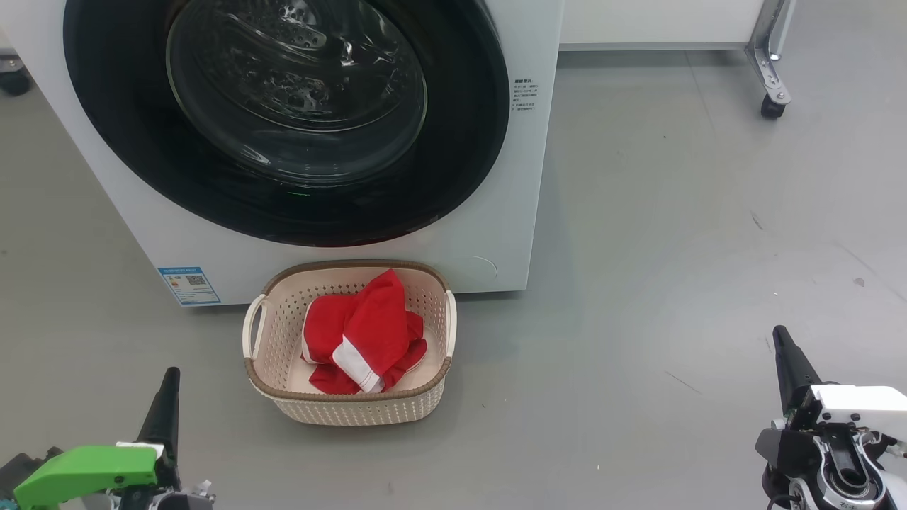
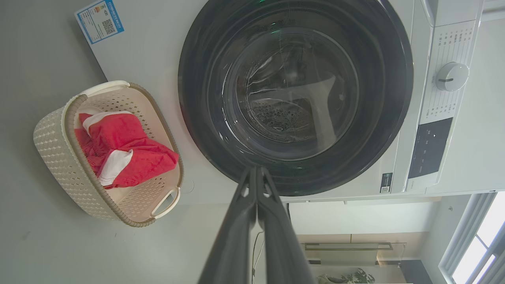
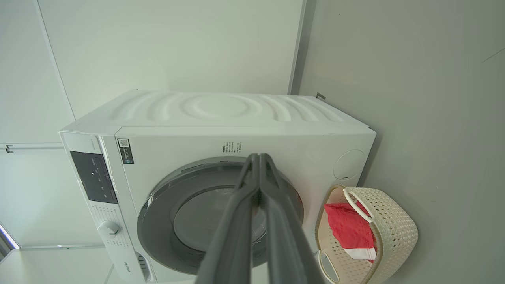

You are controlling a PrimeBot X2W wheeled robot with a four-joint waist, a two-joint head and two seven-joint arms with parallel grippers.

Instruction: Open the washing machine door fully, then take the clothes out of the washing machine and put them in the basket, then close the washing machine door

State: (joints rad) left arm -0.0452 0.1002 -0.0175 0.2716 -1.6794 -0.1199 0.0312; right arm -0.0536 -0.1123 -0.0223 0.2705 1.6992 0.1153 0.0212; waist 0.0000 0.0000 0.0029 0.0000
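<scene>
Head view: left gripper [image 1: 170, 379] and right gripper [image 1: 781, 338] point upward, both pressed together.

Robot at rest: the left gripper [image 1: 168, 379] is lying low with its two long dark fingers [image 1: 161, 418] pressed flat together, gripping nothing, tips pointing up the head view. Just behind those fingers, a bright green wrist cover [image 1: 85, 467] is showing. The right gripper [image 1: 781, 338] is mirroring that pose well apart from the left fingers, its own pair likewise sealed tip to tip and empty. A white wrist cover [image 1: 861, 400] and a metal-ringed joint [image 1: 843, 474] are sitting right behind their base. In each wrist view, the paired fingers are rising as one narrow wedge, meeting at the tips.
</scene>
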